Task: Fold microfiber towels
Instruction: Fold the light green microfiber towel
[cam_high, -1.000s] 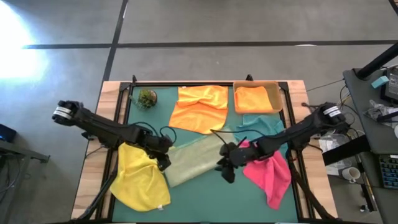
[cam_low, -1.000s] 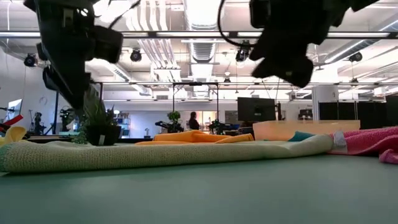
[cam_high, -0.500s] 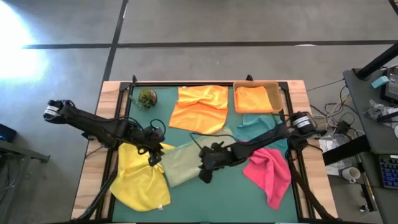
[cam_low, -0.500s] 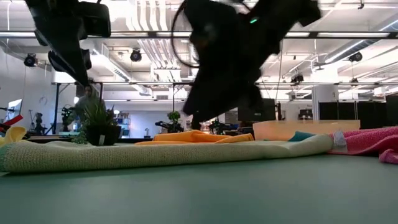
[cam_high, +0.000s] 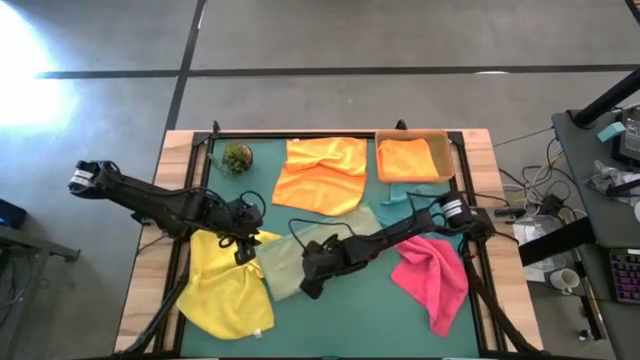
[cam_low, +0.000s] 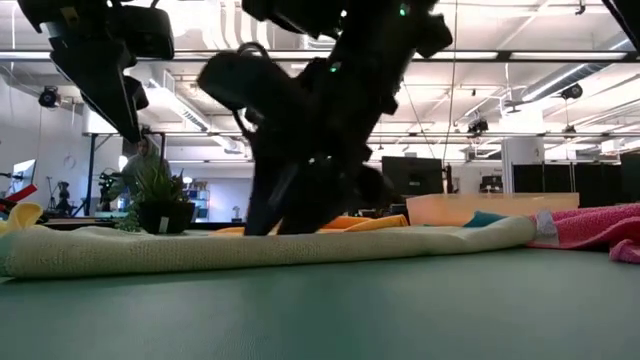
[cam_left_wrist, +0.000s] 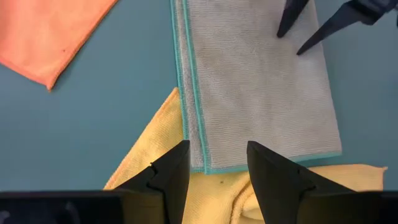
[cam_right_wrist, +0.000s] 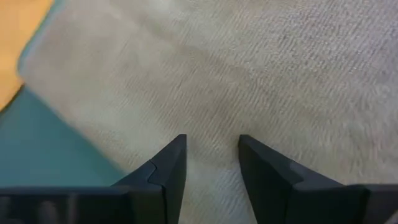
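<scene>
The olive green towel (cam_high: 300, 255) lies folded into a long strip near the middle of the tabletop (cam_high: 380, 310), running slantwise from beside the yellow towel toward the orange one, its teal-stitched edges doubled along one long side in the left wrist view. The right gripper (cam_high: 309, 281) is low over the strip's near end, its fingers parted with nothing between them; the right wrist view shows the olive green weave filling the gap between the two fingers (cam_right_wrist: 166, 171), and whether the tips touch the cloth cannot be told. The left gripper (cam_high: 243, 252) hovers at the other side of that end, where the olive green strip overlaps the yellow towel (cam_high: 225, 290); its jaws also stand open and empty. The yellow towel lies rumpled in the near left corner of the tabletop. A large orange towel (cam_high: 322, 175) lies spread at the far edge, with a second orange towel (cam_high: 408, 158), folded, inside a tan tray (cam_high: 445, 160) at the far right corner. The teal towel (cam_high: 410, 205) sits bunched just in front of the tray, partly under the right arm, and the pink towel (cam_high: 432, 280) lies crumpled toward the near right. A small green plant ball (cam_high: 237, 157) stands at the far left.
</scene>
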